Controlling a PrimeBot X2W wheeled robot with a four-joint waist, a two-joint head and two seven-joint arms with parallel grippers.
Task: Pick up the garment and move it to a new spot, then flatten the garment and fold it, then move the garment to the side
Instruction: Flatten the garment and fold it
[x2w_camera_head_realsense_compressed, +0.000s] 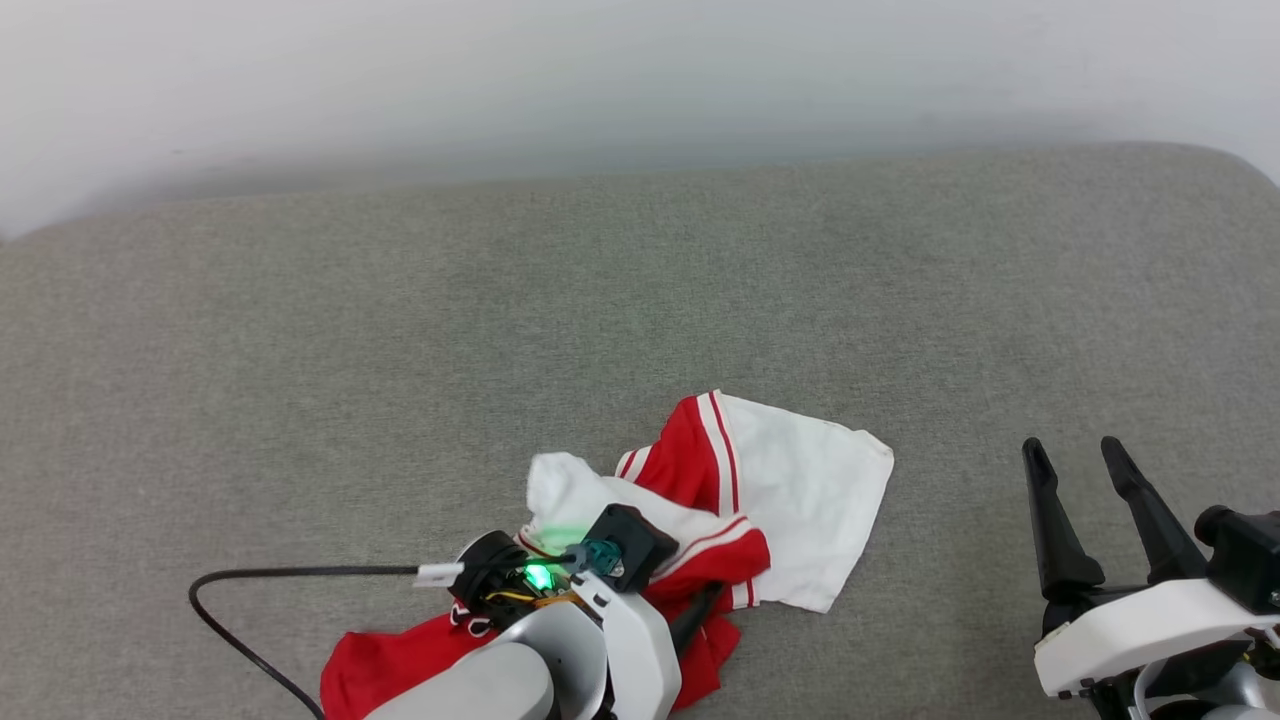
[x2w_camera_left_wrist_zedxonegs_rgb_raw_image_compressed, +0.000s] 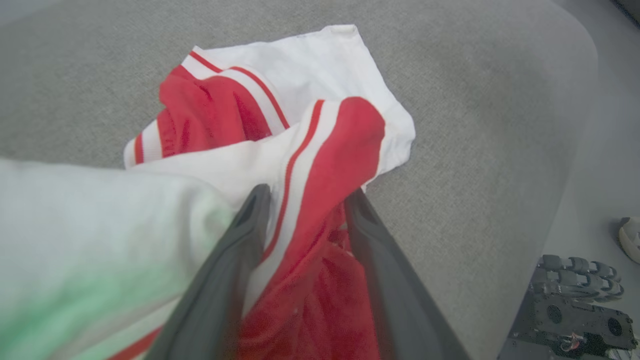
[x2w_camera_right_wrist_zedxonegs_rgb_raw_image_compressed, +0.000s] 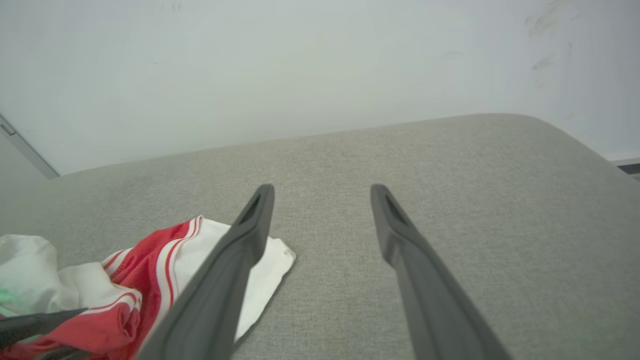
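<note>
- On the grey upholstered surface (x2w_camera_head_realsense_compressed: 500, 300), near its front edge and left of centre, the garment (x2w_camera_head_realsense_compressed: 800, 480) lies in a crumpled heap: red body fabric bunched low, with one white sleeve spread flat to the right.
- Red-and-white striped trim is seen along the sleeve seam and on a raised fold at the middle of the heap. No lettering or number is legible.
- Left gripper (x2w_camera_left_wrist_zedxonegs_rgb_raw_image_compressed: 305, 210): lowered into the heap from the near side. In the left wrist view a fold of red and white fabric passes between its two dark fingers (x2w_camera_left_wrist_zedxonegs_rgb_raw_image_compressed: 235, 260). The fingers stand somewhat apart, and I cannot tell whether they are pinching the cloth or merely straddling it.
- A green indicator light (x2w_camera_head_realsense_compressed: 540, 576) is lit at the left wrist, and a black cable (x2w_camera_head_realsense_compressed: 280, 572) loops from there over the surface to the left.
- Right gripper (x2w_camera_head_realsense_compressed: 1072, 460): well apart from the garment, to its right, with the fingers spread wide and nothing between them.
- A pale wall (x2w_camera_head_realsense_compressed: 600, 70) stands behind the surface.
</note>
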